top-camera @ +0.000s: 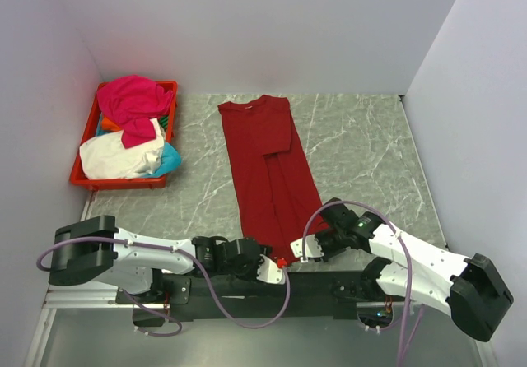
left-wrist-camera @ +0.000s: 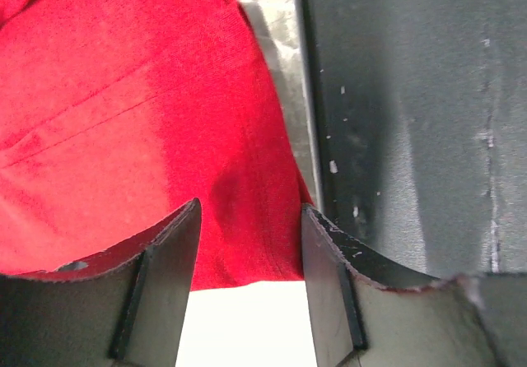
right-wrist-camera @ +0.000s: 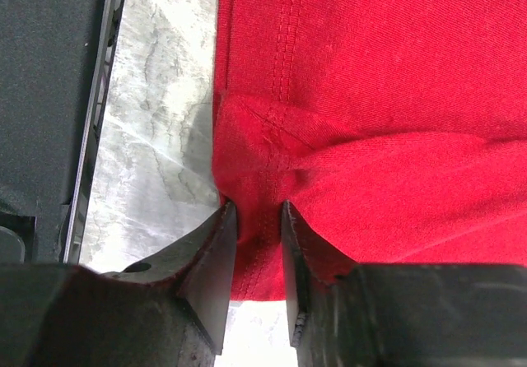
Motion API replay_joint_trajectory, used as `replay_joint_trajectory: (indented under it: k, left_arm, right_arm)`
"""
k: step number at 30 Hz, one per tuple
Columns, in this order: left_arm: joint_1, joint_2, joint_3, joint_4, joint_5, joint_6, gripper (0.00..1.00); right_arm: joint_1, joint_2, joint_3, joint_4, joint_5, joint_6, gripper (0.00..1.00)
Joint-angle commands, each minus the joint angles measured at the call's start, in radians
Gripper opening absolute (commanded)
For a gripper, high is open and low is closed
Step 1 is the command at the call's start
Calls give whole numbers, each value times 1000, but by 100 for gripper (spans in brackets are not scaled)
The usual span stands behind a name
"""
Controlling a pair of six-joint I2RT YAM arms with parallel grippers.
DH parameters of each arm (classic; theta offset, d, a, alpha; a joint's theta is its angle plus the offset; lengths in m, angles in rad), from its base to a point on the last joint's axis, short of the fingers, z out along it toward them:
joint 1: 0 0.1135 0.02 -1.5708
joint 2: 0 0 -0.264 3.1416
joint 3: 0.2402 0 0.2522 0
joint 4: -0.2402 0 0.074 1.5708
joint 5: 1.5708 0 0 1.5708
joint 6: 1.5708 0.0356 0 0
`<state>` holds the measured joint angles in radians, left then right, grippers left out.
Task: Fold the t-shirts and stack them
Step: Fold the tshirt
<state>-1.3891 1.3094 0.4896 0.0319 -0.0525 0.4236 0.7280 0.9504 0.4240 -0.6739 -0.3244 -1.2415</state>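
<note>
Got the dark red t-shirt [top-camera: 268, 165] folded thin mid-frame, pinched its bottom hem in the right gripper [right-wrist-camera: 258, 211], held the left gripper [left-wrist-camera: 249, 211] half open over it, left the other t-shirts [top-camera: 132, 132] heaped upper left.

We see the dark red t-shirt [top-camera: 268, 165] lying flat on the table [top-camera: 362, 153], folded lengthwise into a long narrow strip. Its collar is at the far end, one sleeve is tucked inward, and its hem is at the near edge, where one corner is bunched into a small raised fold. To its left we see the magenta t-shirt [top-camera: 132, 99], cream-white t-shirt [top-camera: 119, 155], cyan t-shirt [top-camera: 169, 160] and orange t-shirt [top-camera: 111, 124], crumpled together in a crate [top-camera: 123, 183].
</note>
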Motion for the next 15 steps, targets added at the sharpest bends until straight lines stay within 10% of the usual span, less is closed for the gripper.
replay_joint_trajectory:
  k: [1,9,15]
  left_arm:
    - [-17,30,20,-81,75,15,56]
    - [-21,111,33,-70,36,24,24]
    - [-18,145,18,-40,-58,37,4]
  right_arm:
    - [10,14,35,-15,12,8,33]
    - [27,21,41,-18,1,28,2]
    - [24,-13,41,-10,-22,59,0]
